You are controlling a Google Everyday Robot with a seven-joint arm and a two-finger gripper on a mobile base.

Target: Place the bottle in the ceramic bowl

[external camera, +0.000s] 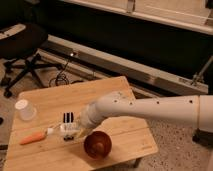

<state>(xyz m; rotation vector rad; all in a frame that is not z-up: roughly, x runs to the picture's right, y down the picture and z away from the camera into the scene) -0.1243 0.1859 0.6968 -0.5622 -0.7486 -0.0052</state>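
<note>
The clear bottle (58, 130) lies tilted on its side in my gripper (71, 129), which is shut on it well above the wooden table (125, 135). Its capped end points left toward the carrot. The reddish-brown ceramic bowl (97, 145) stands near the table's front edge, just right of and below the gripper, with nothing in it. My white arm (150, 107) reaches in from the right across the table.
A white cup (25, 110) stands at the table's left. An orange carrot (32, 138) lies at the front left. A black object with white stripes (68, 118) sits right behind the gripper. An office chair (22, 45) stands on the floor behind, to the left.
</note>
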